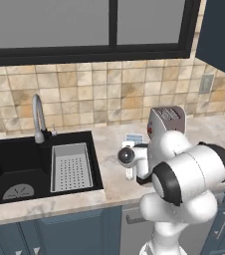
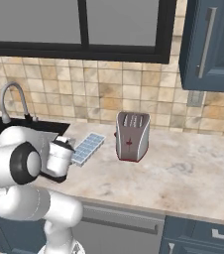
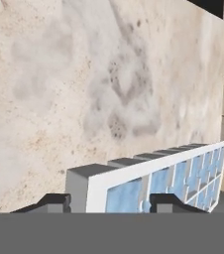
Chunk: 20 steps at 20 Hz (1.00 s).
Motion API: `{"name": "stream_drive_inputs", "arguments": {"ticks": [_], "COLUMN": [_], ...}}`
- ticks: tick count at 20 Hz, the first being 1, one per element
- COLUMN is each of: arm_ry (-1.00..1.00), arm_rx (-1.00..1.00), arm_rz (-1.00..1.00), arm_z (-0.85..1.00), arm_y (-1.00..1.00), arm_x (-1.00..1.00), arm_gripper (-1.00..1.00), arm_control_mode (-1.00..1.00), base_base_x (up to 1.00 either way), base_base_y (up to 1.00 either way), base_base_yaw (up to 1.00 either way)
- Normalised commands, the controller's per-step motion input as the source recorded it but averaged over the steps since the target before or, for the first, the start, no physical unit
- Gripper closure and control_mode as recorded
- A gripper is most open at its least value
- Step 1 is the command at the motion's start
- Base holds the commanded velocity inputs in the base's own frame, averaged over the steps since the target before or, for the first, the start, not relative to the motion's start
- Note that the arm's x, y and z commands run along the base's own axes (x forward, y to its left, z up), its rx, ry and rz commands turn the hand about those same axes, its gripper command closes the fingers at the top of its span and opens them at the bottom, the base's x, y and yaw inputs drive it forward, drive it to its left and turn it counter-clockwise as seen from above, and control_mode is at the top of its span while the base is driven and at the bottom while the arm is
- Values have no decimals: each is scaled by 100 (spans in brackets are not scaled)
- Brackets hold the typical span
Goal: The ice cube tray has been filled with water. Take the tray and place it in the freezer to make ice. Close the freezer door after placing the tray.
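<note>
The ice cube tray (image 2: 88,148) lies flat on the marble counter (image 2: 183,173), between the sink and the toaster, its cells filled with pale blue water (image 3: 183,176). In the left base view the tray (image 1: 133,138) shows just beyond my bent wrist. My hand points down at the tray's near end. In the hand view my gripper (image 3: 109,201) straddles the tray's (image 3: 134,171) near corner. One fingertip (image 3: 49,201) stands against the grey outer wall and the other in front of the cells. Whether the fingers press on the tray does not show.
A black sink (image 1: 15,169) with a grey perforated basket (image 1: 70,167) and a faucet (image 1: 37,119) lies left of the tray. A silver toaster (image 2: 132,136) stands right of it. A dark blue wall cabinet (image 2: 210,44) hangs at the upper right.
</note>
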Motion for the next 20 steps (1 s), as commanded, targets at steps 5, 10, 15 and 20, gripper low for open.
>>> {"name": "stream_drive_inputs", "arguments": {"ticks": [5,10,15,20], "arm_ry": [0,0,-2,1], "arm_rx": [0,0,0,0], "arm_rz": [0,0,0,0], "arm_z": [-9,13,56,86], "arm_y": [0,0,-1,0], "arm_x": [-8,-33,-21,0], "arm_gripper": [100,100,100,100], "arm_control_mode": [-100,-100,-100,-100], "base_base_x": [0,0,0,0], "base_base_y": [0,0,0,0], "base_base_yaw": [0,0,0,0]}}
